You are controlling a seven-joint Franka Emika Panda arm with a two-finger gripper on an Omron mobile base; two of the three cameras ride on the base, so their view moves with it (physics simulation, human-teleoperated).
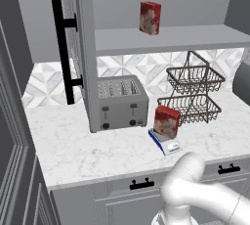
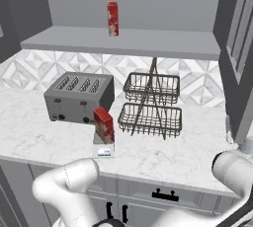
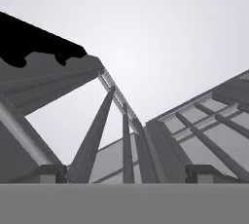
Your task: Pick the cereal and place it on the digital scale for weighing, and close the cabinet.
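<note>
So there's one cabinet up on the wall, its doors swung open, with one long black bar handle on the left door and one inner shelf. Below that is one marble tabletop carrying one grey toaster and one two-tier wire basket. Red boxes: two. One box stands upright on the shelf; the other, the cereal, stands upright on the single digital scale, just in front of the toaster and beside the basket. The hand looks up along barred cabinet door panes, its two dark tips set wide apart with nothing between them, so it's open and holding nothing. I can't tell exactly how far it is from the cereal, which sits down on the tabletop while the hand points up at the door.
</note>
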